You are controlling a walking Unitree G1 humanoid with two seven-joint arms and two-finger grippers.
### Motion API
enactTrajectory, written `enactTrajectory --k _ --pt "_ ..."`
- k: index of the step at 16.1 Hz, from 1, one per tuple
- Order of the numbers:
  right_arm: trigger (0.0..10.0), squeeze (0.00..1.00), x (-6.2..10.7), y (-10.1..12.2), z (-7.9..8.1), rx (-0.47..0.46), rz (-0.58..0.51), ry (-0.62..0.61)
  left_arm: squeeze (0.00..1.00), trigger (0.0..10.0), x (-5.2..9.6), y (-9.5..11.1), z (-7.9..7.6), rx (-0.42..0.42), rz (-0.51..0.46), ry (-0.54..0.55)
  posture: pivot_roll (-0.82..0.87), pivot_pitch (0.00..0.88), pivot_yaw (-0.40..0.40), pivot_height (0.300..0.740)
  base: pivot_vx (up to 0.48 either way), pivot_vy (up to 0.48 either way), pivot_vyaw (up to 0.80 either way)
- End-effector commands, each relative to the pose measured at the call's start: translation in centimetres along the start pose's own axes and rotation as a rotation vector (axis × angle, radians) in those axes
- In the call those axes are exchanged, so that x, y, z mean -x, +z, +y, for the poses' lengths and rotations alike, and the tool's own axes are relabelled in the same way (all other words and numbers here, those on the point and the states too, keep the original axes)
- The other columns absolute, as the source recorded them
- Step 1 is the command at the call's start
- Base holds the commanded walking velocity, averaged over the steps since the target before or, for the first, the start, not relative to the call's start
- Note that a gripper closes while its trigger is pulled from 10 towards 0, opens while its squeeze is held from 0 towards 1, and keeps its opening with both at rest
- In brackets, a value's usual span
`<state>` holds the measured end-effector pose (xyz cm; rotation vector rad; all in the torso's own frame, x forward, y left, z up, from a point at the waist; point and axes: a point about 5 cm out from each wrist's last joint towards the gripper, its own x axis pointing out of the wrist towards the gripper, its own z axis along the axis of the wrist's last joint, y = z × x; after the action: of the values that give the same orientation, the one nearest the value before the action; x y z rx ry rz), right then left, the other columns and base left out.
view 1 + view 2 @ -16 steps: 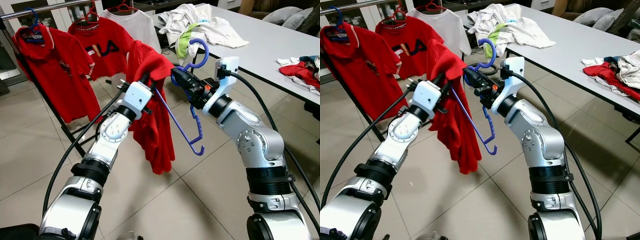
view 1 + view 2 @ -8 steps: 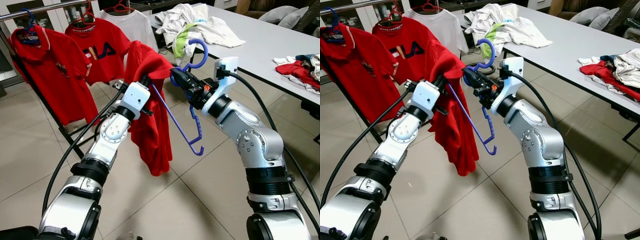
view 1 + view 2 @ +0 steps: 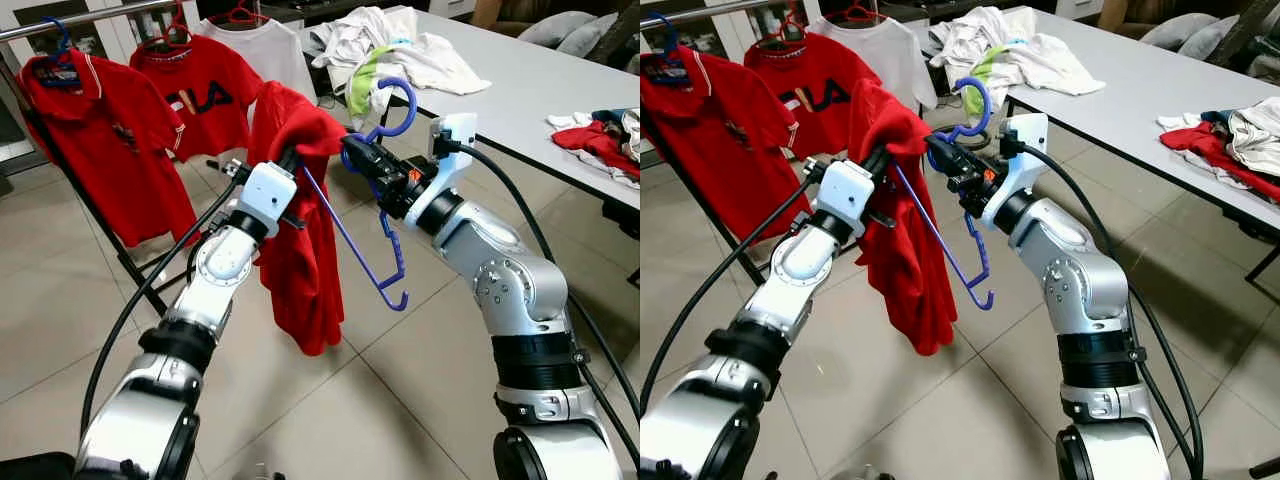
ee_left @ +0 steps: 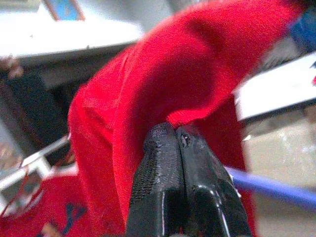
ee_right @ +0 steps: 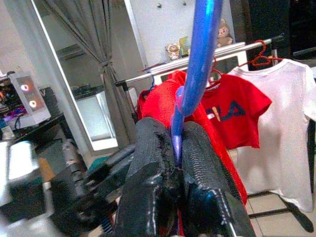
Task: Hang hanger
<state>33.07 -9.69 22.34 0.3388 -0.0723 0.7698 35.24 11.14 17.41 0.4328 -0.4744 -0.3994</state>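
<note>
A blue plastic hanger (image 3: pixel 352 238) hangs in the air before me, its hook (image 3: pixel 396 106) curving up above my right gripper (image 3: pixel 352 153). That gripper is shut on the hanger's neck, as the right wrist view shows with the fingers (image 5: pixel 197 192) clamped on the blue stem (image 5: pixel 193 74). A red shirt (image 3: pixel 301 230) is draped over the hanger's left end. My left gripper (image 3: pixel 291 158) is shut on the shirt's upper fold, its fingertips (image 4: pixel 177 143) pressed together into the red cloth (image 4: pixel 163 74).
A metal clothes rail (image 3: pixel 80 18) at the back left carries two red shirts (image 3: pixel 95 130) and a white one (image 3: pixel 262 45) on hangers. A grey table (image 3: pixel 540 90) to the right holds piles of clothes (image 3: pixel 400 50). Tiled floor lies below.
The left arm has barely moved with the red shirt. The right gripper and hanger hold almost still; the camera view has moved a little.
</note>
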Motion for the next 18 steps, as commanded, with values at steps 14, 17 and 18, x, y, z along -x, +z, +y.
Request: enactTrajectory --k 14,17,18 --pt "0.0 0.00 0.5 -0.7 0.9 0.184 0.118 0.129 0.00 0.0 -1.2 4.3 6.1 -0.135 -0.028 -0.183 0.00 0.000 0.034 0.740 0.000 0.000 0.00" --pt "0.0 0.00 0.6 -0.7 1.4 0.186 0.120 0.187 0.00 0.0 -1.1 3.3 6.3 -0.161 0.075 -0.267 0.00 0.000 0.034 0.740 0.000 0.000 0.00" --pt "0.0 0.00 0.7 -0.7 1.5 0.186 0.121 0.198 0.00 0.0 -1.0 3.2 6.7 -0.176 0.099 -0.284 0.00 0.000 0.036 0.740 0.000 0.000 0.00"
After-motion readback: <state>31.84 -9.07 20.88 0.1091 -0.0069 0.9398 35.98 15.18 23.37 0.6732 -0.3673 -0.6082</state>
